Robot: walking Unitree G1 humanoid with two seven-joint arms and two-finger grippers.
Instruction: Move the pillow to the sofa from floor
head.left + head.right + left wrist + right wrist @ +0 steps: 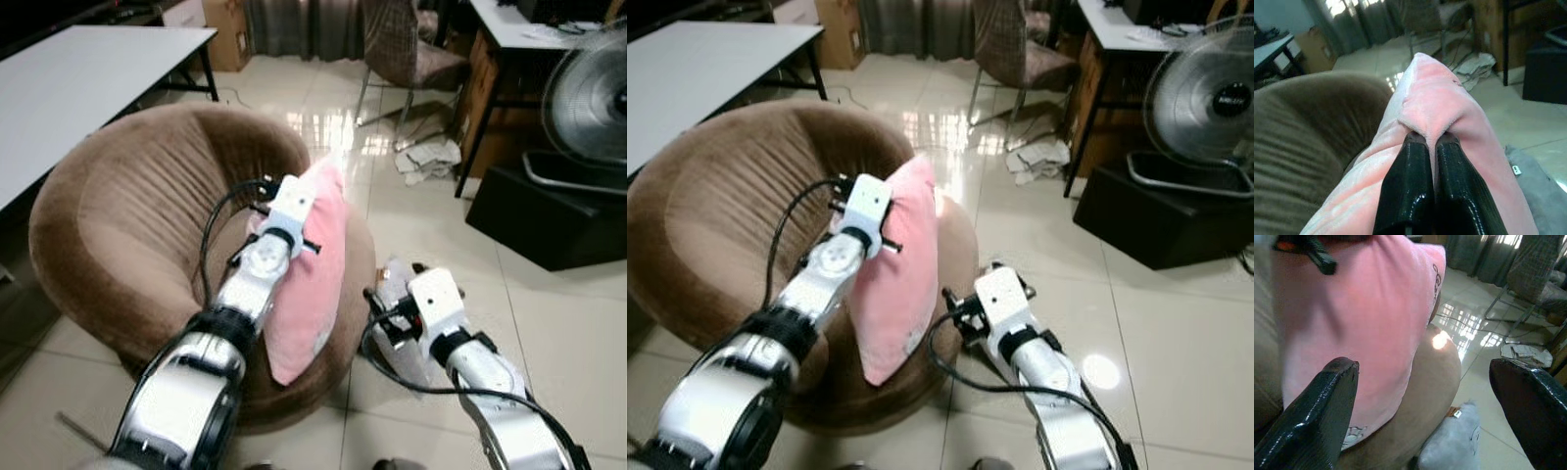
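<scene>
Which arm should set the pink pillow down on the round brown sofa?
Left. The left gripper already pinches the pink plush pillow over the round brown sofa; the right gripper is open beside it.

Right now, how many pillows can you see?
2. A pink plush pillow stands on the brown round sofa's front edge, pinched by the left hand. A grey pillow lies on the floor beside it. More may be hidden.

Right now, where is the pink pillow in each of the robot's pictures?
Left eye view: pink pillow stands centre, on the brown sofa's front edge, beside the left claw's arm.
Right eye view: left of centre.
Left wrist view: straight ahead, its top fold pinched by the left claw.
Right wrist view: upper left, beyond the open right claw.
Shared landmark: the brown sofa under it.
</scene>
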